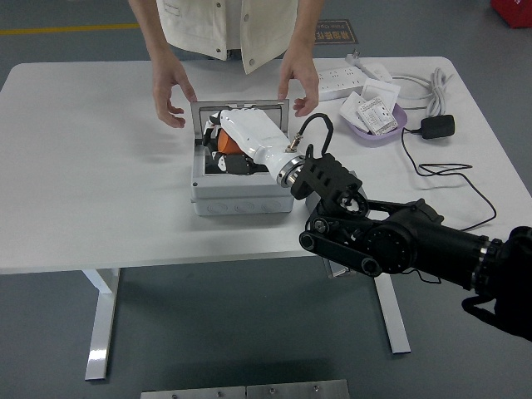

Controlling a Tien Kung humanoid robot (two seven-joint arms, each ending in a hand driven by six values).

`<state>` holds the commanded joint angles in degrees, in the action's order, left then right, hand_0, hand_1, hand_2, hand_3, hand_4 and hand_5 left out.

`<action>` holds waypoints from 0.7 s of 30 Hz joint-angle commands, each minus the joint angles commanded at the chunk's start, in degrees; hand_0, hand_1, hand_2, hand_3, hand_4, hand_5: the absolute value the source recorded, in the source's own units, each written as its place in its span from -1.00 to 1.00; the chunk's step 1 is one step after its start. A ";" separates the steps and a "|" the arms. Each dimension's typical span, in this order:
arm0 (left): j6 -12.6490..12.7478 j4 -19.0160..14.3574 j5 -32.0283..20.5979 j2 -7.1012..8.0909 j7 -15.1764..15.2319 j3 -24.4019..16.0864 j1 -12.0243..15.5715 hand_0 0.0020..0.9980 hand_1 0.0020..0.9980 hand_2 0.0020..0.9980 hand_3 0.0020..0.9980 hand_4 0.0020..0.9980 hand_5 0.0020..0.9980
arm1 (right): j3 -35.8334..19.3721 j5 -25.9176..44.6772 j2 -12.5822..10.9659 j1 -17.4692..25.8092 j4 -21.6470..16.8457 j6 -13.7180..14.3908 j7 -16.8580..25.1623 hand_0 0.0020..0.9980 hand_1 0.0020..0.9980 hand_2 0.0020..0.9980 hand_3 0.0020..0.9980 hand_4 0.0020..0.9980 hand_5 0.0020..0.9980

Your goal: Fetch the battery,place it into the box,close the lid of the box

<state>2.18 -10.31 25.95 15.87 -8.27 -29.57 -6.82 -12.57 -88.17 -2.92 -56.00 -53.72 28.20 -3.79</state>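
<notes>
The placing step is in hand: the right hand [218, 148] reaches into the open grey box [242, 193] from the right, its fingers wrapped around the orange battery [229, 147], which sits low inside the box's left half — whether it already rests on the floor of the box cannot be told from this view. The lid [243, 106] stands upright at the box's far edge, and a person at the far side of the table holds a hand near each of its top corners, one hand [170, 98] on the picture's left and the other hand [300, 87] on its right, seemingly steadying it. The left hand is not in view. The next move, as I judge it, calls for loosening the fingers to let the battery settle, then drawing the white forearm [253, 139] up and clear — only then can the lid swing down without catching the arm.
</notes>
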 joint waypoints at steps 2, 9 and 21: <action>0.00 0.00 0.05 0.06 -0.03 0.11 -0.08 0.26 0.56 0.39 0.42 0.40 -0.51 | 1.16 2.26 0.78 -0.87 2.25 0.25 0.35 -0.75 -0.61 -0.45 -0.56 -1.00 -1.00; -0.05 0.00 -0.04 0.10 -0.03 0.69 -0.30 0.26 0.56 0.39 0.41 0.39 -0.52 | 3.80 7.48 2.08 -2.56 6.54 1.08 1.50 -0.73 -0.60 -0.45 -0.56 -1.00 -1.00; -0.13 0.00 -0.50 0.32 0.12 2.13 -1.24 0.26 0.56 0.39 0.41 0.39 -0.52 | 9.67 18.17 2.92 -4.25 13.40 2.99 3.65 -0.72 -0.59 -0.45 -0.55 -1.00 -1.00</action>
<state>2.05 -10.31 25.45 16.18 -8.15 -27.44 -8.06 -2.91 -70.00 0.00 -60.25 -40.32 31.18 -0.15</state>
